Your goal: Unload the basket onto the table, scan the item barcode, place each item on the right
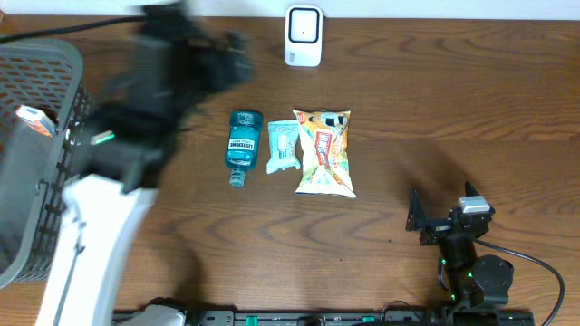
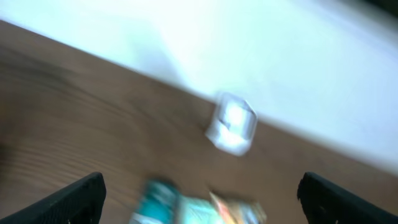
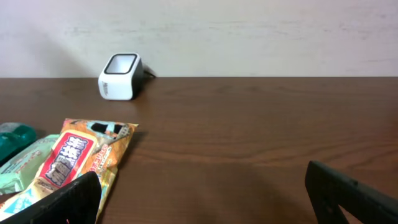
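Three items lie side by side mid-table: a teal mouthwash bottle [image 1: 245,145], a pale green packet [image 1: 283,145] and a snack bag [image 1: 324,152]. The white barcode scanner [image 1: 303,36] stands at the far edge. My left gripper [image 1: 231,59] is a blur above the table, left of the scanner. In the left wrist view the left gripper [image 2: 200,183] is open and empty, with the scanner [image 2: 231,123] ahead and the bottle [image 2: 155,202] below. My right gripper [image 1: 435,215] rests open near the front right. In the right wrist view the right gripper [image 3: 202,177] holds nothing, and the snack bag [image 3: 78,158] lies by its left finger.
A grey mesh basket [image 1: 36,63] stands at the left edge with a small orange-and-white box [image 1: 32,118] inside. A black cable runs from the right arm's base [image 1: 480,281] towards the right edge. Bare wood lies between the items and the right gripper.
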Robot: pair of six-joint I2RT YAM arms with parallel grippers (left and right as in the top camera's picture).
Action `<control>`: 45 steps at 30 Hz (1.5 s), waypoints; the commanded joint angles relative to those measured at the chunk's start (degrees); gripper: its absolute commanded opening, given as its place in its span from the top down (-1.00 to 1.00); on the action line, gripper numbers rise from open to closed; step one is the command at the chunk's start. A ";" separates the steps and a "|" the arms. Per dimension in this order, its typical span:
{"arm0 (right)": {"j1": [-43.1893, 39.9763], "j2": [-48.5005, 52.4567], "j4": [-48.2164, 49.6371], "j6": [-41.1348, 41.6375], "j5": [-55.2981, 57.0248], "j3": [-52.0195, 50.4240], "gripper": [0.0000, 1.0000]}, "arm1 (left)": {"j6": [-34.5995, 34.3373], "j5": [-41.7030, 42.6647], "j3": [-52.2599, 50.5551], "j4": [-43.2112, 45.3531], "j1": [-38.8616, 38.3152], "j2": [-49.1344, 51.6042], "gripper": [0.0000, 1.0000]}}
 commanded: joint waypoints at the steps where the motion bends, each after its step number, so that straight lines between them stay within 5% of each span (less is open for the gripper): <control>1: 0.26 -0.31 0.00 -0.44 0.02 -0.31 -0.99 | 1.53 -2.54 -0.13 -0.87 14.19 -2.99 -0.96; 7: 0.26 -0.31 0.00 -0.44 0.02 -0.31 -0.99 | -0.28 -1.38 -0.17 -6.08 35.91 1.09 -0.95; 13: 0.26 -0.31 0.00 -0.44 0.02 -0.31 -0.99 | -8.39 7.72 -0.24 -8.11 45.55 12.26 -0.96; 30: 0.26 -0.31 0.00 -0.44 0.02 -0.31 -0.99 | -12.94 10.67 -0.22 -1.38 46.49 40.19 -0.96; 45: 0.26 -0.31 0.00 -0.44 0.02 -0.31 -0.99 | -7.96 7.63 -0.90 -2.27 46.56 46.90 -0.96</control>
